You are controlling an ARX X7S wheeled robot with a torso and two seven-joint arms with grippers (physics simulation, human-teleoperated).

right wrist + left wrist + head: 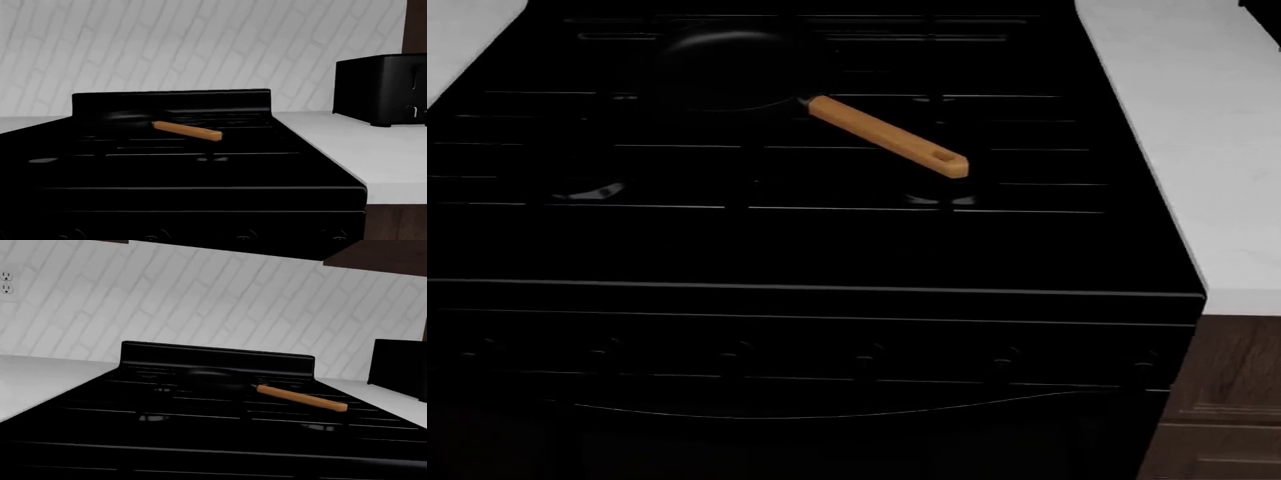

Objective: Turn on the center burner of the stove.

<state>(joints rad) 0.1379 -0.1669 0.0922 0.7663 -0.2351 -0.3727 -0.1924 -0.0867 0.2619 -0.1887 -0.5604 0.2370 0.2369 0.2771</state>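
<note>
Knobs (737, 352) line the near front of the stove (827, 240), dead ahead between white counter (1174, 120) runs, untouched, neither claw visible, so next: reach for the center-burner knob.

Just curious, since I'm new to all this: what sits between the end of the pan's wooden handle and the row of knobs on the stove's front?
Only bare black grate bars and the stove's glossy front edge, seen from the head view.
</note>
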